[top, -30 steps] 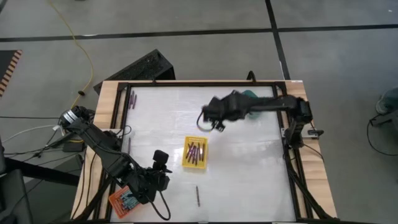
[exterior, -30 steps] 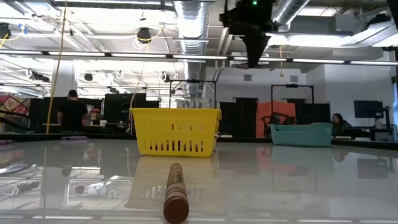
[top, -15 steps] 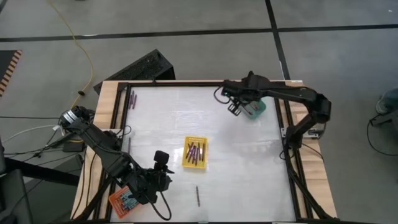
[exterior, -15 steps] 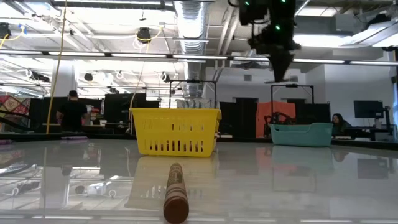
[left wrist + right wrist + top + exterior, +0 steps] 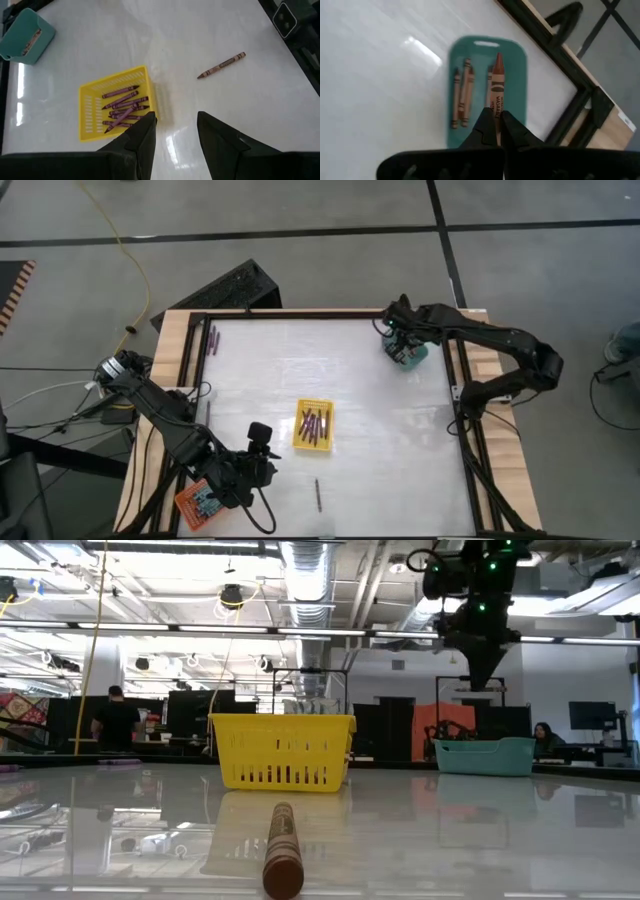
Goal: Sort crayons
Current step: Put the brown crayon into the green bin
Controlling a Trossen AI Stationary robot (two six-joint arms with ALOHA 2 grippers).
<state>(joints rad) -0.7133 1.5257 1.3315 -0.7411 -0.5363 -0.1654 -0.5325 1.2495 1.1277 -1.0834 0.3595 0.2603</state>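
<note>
My right gripper point(image 5: 493, 120) hangs over the teal tray point(image 5: 470, 130) at the table's far right corner, shut on a reddish-brown crayon point(image 5: 496, 90). Four similar crayons point(image 5: 462, 92) lie in that tray. The yellow tray point(image 5: 314, 426) mid-table holds several purple crayons point(image 5: 122, 105). One loose crayon point(image 5: 221, 65) lies flat on the table near the front edge. My left gripper point(image 5: 175, 120) hovers open above the table's near left part and touches nothing. My right gripper pinches the reddish-brown crayon's blunt end point(image 5: 494, 109) between its two fingertips, coming from above on a slant. The crayon sticks out past the fingertips, pointed tip point(image 5: 498, 59) away, lifted clear above the teal tray and lengthwise over it.
An orange tray point(image 5: 198, 502) sits at the near left corner beside my left arm. A few purple crayons point(image 5: 213, 337) lie by the far left edge. A black frame point(image 5: 458, 380) borders the white table. In the low view, people show in the room beyond.
My right gripper, shut the whole time, has swung from the middle of the table toward the far right corner and sunk a little, rolling as it went; it now hangs over the teal tray.
</note>
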